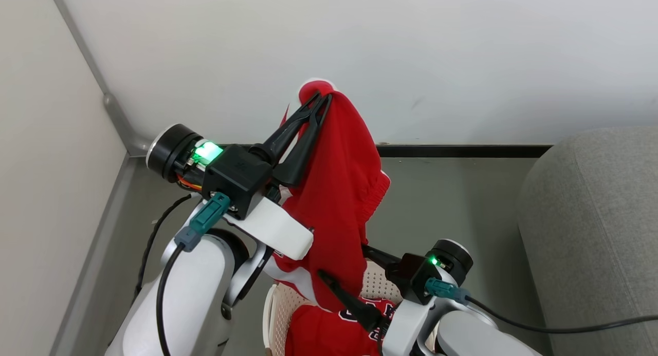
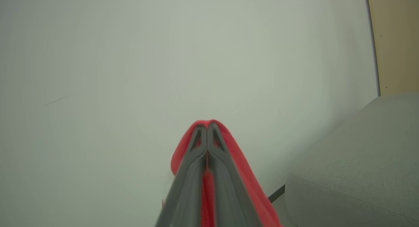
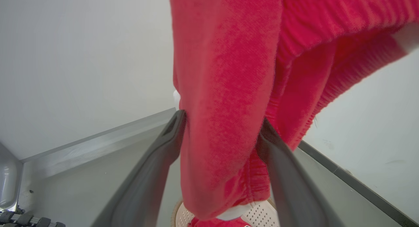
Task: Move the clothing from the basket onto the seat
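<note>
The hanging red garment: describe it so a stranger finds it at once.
Start at the grey seat on the right, then look left to the basket. Above it, the hanging red garment droops from the left gripper, fingers shut on its top; the lettered red garment lies inside.

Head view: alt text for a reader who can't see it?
The left gripper, held high, is shut on a red garment that hangs over the perforated basket, where a lettered red jersey lies. The open right gripper straddles the hanging cloth low down; the grey seat is at the right.
</note>
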Available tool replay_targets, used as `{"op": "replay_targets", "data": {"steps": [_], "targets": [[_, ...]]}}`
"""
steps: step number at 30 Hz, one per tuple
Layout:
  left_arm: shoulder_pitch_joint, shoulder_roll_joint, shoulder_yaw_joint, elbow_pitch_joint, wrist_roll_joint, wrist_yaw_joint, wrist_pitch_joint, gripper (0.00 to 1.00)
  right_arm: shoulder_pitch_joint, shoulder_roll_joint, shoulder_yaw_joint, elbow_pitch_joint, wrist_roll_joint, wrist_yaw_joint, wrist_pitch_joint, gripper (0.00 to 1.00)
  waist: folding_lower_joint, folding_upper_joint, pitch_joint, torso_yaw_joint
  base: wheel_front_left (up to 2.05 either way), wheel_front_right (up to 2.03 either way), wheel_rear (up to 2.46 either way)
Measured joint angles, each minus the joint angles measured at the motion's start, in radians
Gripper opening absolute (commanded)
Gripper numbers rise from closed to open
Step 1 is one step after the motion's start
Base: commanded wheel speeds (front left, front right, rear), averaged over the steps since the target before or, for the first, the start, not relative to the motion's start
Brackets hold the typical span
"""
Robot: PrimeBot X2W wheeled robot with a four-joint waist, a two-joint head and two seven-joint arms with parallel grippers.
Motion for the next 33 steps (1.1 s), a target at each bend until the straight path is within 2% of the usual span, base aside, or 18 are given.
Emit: {"op": "replay_targets", "data": {"steps": [6,7,8,9,10,11,21,28,33], "targets": [[-0.007,-0.012,-0.017,-0.012,-0.010,-0.009,0.021,0.00,-0.046,0.020,0.005,0.042,0.020,0.000,-0.012,1.00,0.0000,0.0000,-0.009,0.019,0.00,0.00,0.00],[-0.008,-0.014,-0.019,-0.013,-0.016,-0.009,0.025,0.00,-0.055,0.023,0.009,0.048,0.020,0.000,-0.012,0.95,0.0000,0.0000,-0.010,0.022,0.00,0.00,0.00],[-0.008,-0.015,-0.021,-0.013,-0.016,-0.009,0.025,0.00,-0.062,0.026,0.010,0.052,0.020,0.000,-0.013,0.73,0.0000,0.0000,-0.011,0.025,0.00,0.00,0.00],[-0.008,-0.015,-0.021,-0.013,-0.016,-0.009,0.029,0.00,-0.067,0.027,0.010,0.056,0.020,0.000,-0.020,0.42,0.0000,0.0000,-0.012,0.028,0.00,0.00,0.00],[-0.008,-0.015,-0.021,-0.013,-0.020,-0.009,0.034,0.00,-0.075,0.027,0.010,0.059,0.016,0.000,-0.021,0.18,0.0000,0.0000,-0.013,0.031,0.00,0.00,0.00],[-0.008,-0.016,-0.021,-0.013,-0.024,-0.009,0.034,0.00,-0.083,0.027,0.011,0.062,0.013,0.000,-0.022,0.00,0.0000,0.0000,-0.013,0.033,0.00,0.00,0.00],[0.011,-0.004,0.037,0.041,-0.061,0.002,0.043,0.00,-0.091,0.019,-0.018,0.059,0.034,0.000,-0.039,0.00,0.0000,0.0000,-0.011,0.033,0.00,0.00,0.00],[0.063,0.002,0.058,0.099,-0.086,0.012,0.042,0.00,-0.047,-0.033,-0.125,0.019,0.071,0.000,-0.039,0.00,0.0000,0.0000,-0.008,0.013,0.00,0.00,0.00],[0.094,-0.002,0.065,0.128,-0.095,0.021,0.014,0.00,-0.039,-0.078,-0.241,-0.075,0.078,0.000,-0.040,0.00,0.0000,0.0000,-0.006,-0.009,0.00,0.00,0.00]]}}
